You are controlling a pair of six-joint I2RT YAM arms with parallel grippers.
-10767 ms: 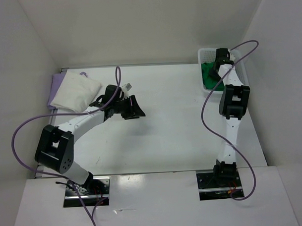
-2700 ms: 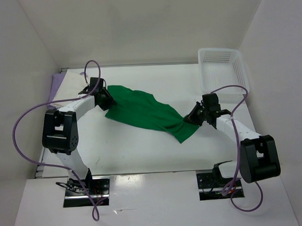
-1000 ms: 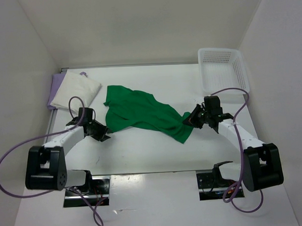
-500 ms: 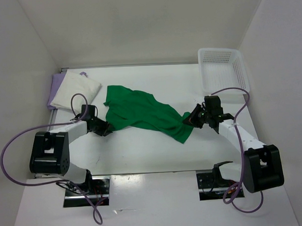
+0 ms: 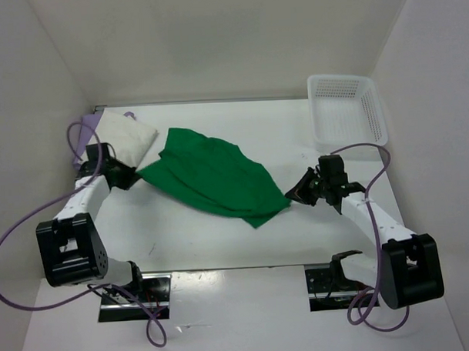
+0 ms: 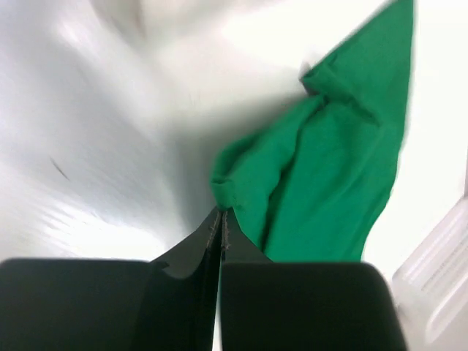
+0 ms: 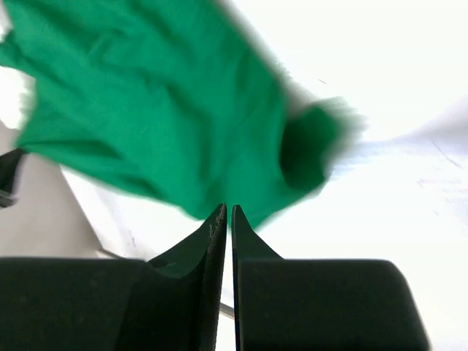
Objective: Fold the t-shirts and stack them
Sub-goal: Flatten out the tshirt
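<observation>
A flat white table (image 5: pixel 221 245) carries everything, seen from above. A bright green cloth t-shirt (image 5: pixel 211 180) lies spread and rumpled across the middle of the table, running at a slant from the left toward the near right. It is stretched between my two arms.

A white plastic mesh basket (image 5: pixel 344 110) sits at the far right corner, well apart from the shirt. At the far left corner, a folded off-white cloth t-shirt (image 5: pixel 125 135) rests on top of a lavender purple cloth t-shirt (image 5: pixel 88 123). Only a strip of the purple one shows at the left edge. The green shirt's left corner lies just beside this stack.

My left tool (image 5: pixel 127 176) is low over the table at that left corner. In the left wrist view its fingers are pressed together and pinch a bunched tip of the green cloth (image 6: pixel 329 183). My right tool (image 5: pixel 295 195) is at the shirt's right edge. In the blurred right wrist view its fingers (image 7: pixel 212 241) sit nearly closed on the hem of the green cloth (image 7: pixel 146 110).
</observation>
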